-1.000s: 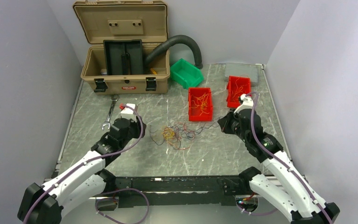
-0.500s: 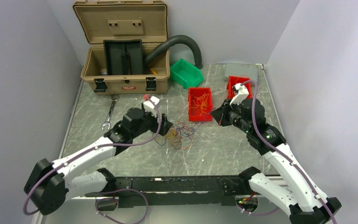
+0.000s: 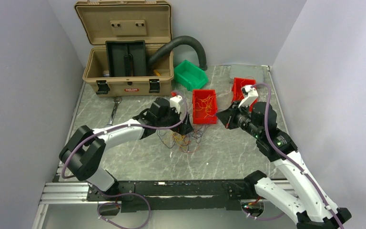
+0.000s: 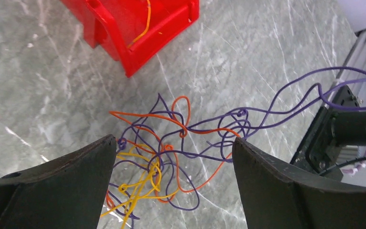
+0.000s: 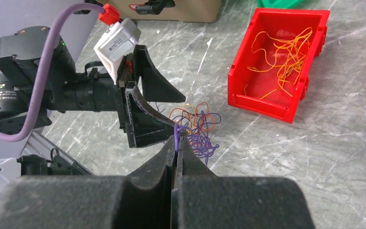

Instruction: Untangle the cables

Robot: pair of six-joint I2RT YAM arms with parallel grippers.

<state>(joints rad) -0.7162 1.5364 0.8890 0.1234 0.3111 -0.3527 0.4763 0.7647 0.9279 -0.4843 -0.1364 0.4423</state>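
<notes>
A tangle of thin purple, orange and yellow cables lies mid-table. My left gripper hovers open right over it; in the left wrist view the tangle lies between its spread fingers. My right gripper is just right of the tangle, shut on a purple cable at its fingertips. Purple strands run from the tangle toward the right gripper. The tangle also shows in the right wrist view, beyond the shut fingers.
A red bin holding orange and yellow wires sits just behind the tangle; it also shows in the right wrist view. A second red bin stands behind and right; a green bin, an open tan toolbox, a black hose and a wrench stand behind and left.
My left arm has swung right from the table's left side to directly over the tangle. My right gripper has shifted slightly back and left, staying shut.
</notes>
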